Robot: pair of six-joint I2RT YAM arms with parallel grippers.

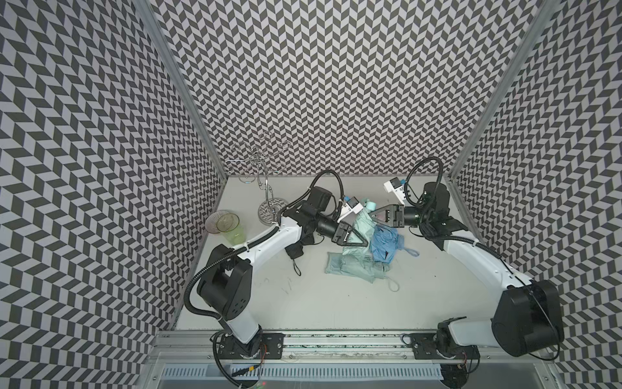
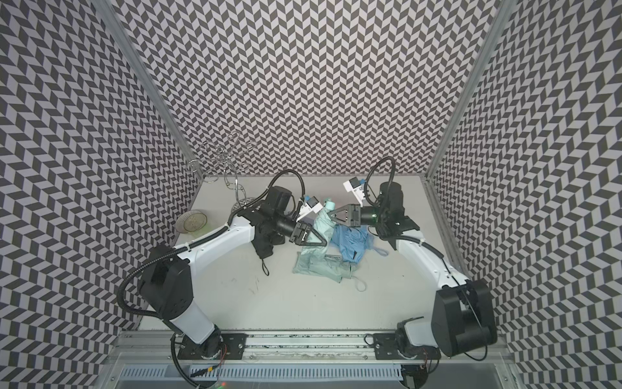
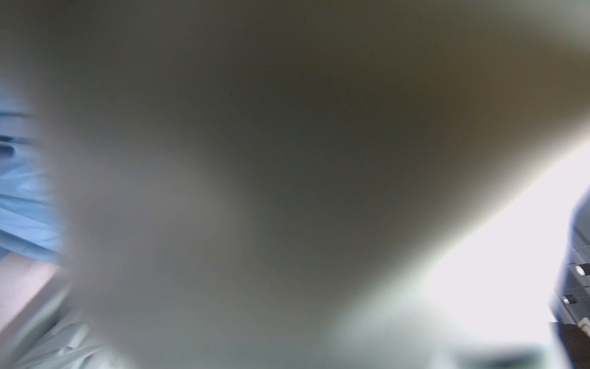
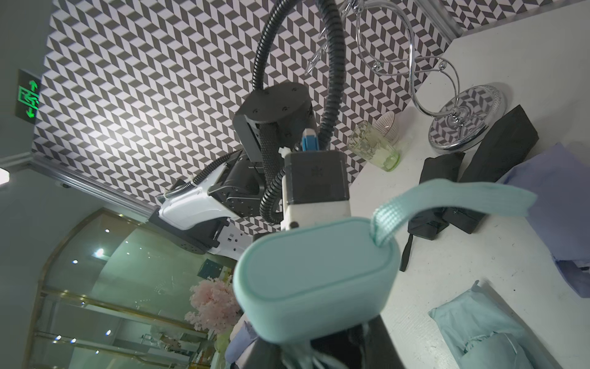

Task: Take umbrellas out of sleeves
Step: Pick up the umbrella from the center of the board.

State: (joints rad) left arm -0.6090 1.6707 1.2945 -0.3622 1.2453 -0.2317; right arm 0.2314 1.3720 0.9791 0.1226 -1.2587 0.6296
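- Enclosure: chevron-patterned walls [image 1: 319, 84] close three sides, and a pale grey table [image 1: 336, 310] forms the work surface.
- Clear cups [image 1: 227, 224]: on the table, well apart from the left claw, towards the side wall.
- Chrome wire stand [image 1: 267, 202]: upright, well behind the left claw.
- Black umbrellas [image 1: 295, 251]: lying under the left arm, behind that claw's wrist.
- Left claw [image 1: 365, 243]: set across the lower mint green fabric. Whether it clamps cannot be told, as blurred fabric blocks its wrist view.
- Mint green umbrella [image 1: 360, 220]: tilted up between both claws, handle uppermost.
- Right claw [image 1: 373, 215]: clenched on this umbrella just below the handle [image 4: 316, 274].
- Light blue umbrella [image 1: 385, 242]: on the table just below the right claw.
- Second mint green umbrella [image 1: 365, 269]: lying flat near the left claw's tips.
- Room beyond, right wrist view: green exit sign [image 4: 28, 97] and pink blossoms [image 4: 212, 306].
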